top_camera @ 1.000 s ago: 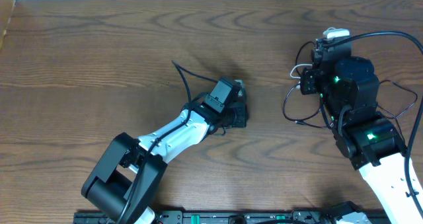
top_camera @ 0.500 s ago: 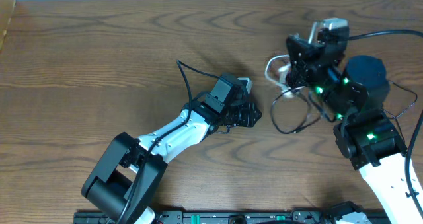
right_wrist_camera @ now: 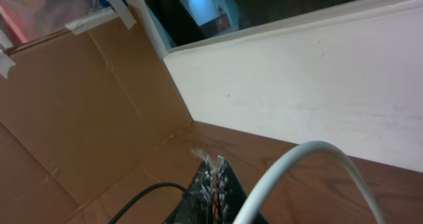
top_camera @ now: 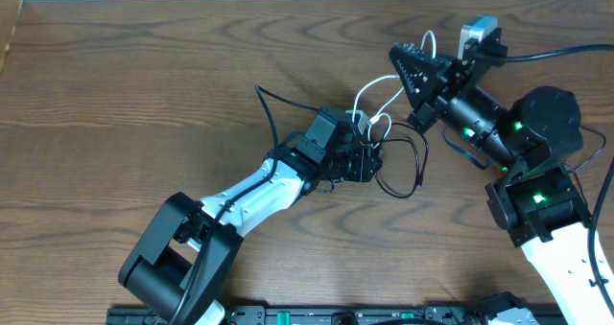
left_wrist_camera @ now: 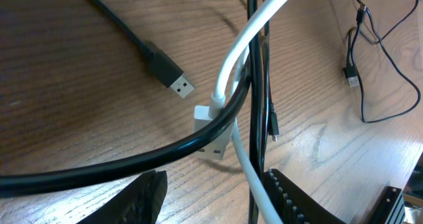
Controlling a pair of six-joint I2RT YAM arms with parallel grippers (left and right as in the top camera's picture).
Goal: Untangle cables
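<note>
The cables are a tangle of white and black cords. In the overhead view a white cable [top_camera: 370, 93] runs from my raised right gripper [top_camera: 399, 56] down to my left gripper [top_camera: 369, 160], and a thin black cable [top_camera: 419, 164] loops beside it. The right wrist view shows the right gripper [right_wrist_camera: 215, 166] shut, with the white cable [right_wrist_camera: 301, 166] and a black cable [right_wrist_camera: 142, 192] coming out beside it. The left gripper [left_wrist_camera: 217, 179] is open over the table. The white cable [left_wrist_camera: 232, 65], a white plug [left_wrist_camera: 211, 137] and a thick black cable [left_wrist_camera: 132, 163] lie between its fingers.
A black USB plug [left_wrist_camera: 169, 71] lies on the wood ahead of the left gripper. A thin black cord with a small plug [left_wrist_camera: 352, 76] lies to its right. Another black cord [top_camera: 263, 103] reaches back left of the left arm. A cardboard wall [right_wrist_camera: 79, 98] stands at the table's edge.
My right gripper has swung left and tilted up, dragging the cables from the right side across to my left gripper. The left gripper has shifted slightly right.
</note>
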